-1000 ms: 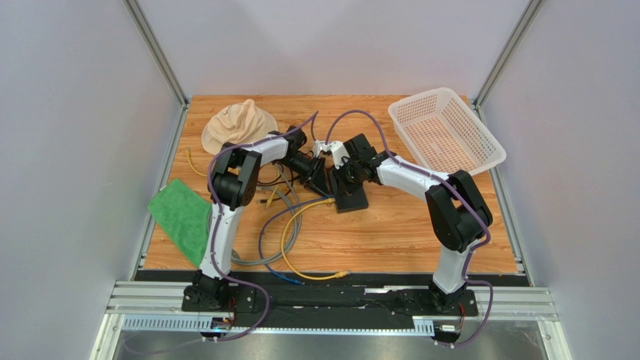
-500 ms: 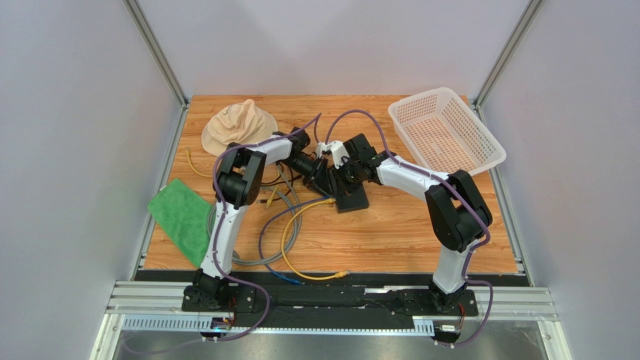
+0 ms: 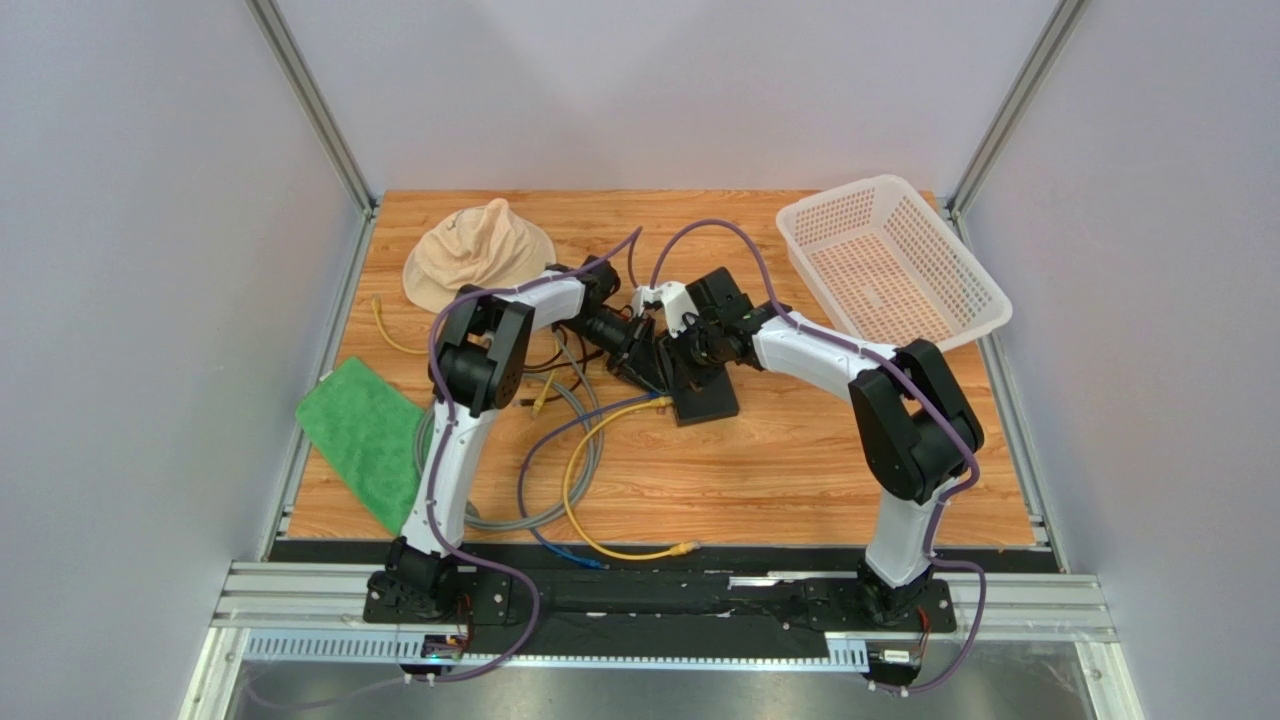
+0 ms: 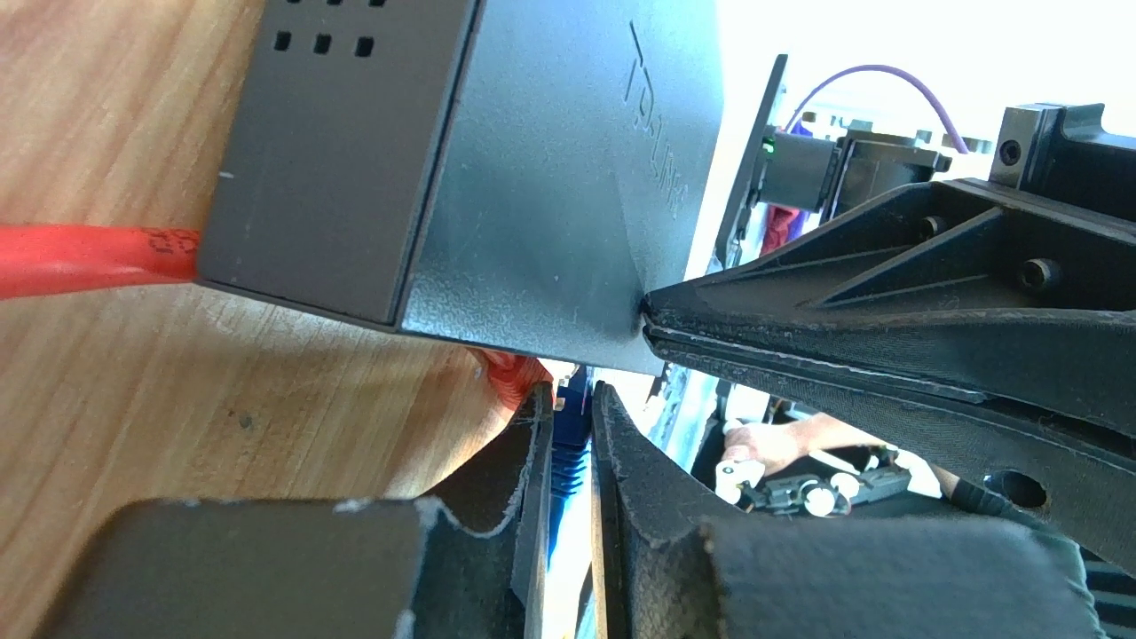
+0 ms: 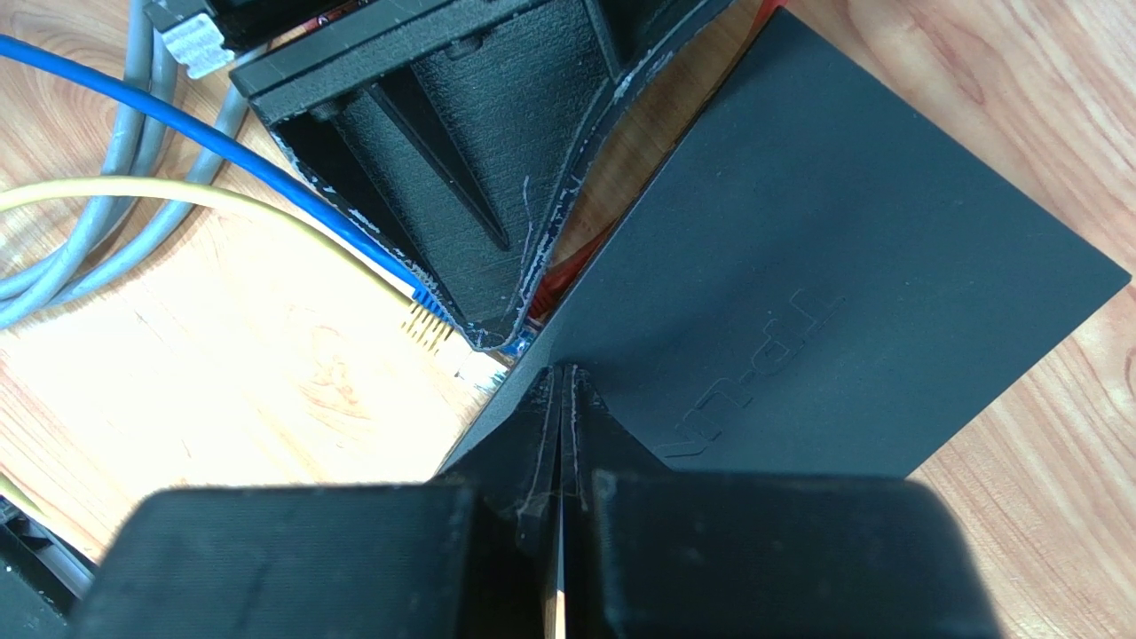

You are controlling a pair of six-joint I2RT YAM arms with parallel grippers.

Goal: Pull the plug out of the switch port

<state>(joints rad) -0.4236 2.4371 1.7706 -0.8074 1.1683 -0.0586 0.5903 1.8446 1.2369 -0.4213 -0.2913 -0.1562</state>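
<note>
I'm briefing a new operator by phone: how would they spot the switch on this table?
Look at the middle of the wooden table. The switch lies there, the right gripper shut with its tips on it. It is the only flat matte black box, far smaller than the white basket.

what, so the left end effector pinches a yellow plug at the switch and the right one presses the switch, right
Not yellow: the left wrist view shows a blue plug in the left end effector at the switch; the rest holds.

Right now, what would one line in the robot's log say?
left gripper: closed on blue plug | right gripper: shut, tips on switch | plug out: unclear
</note>
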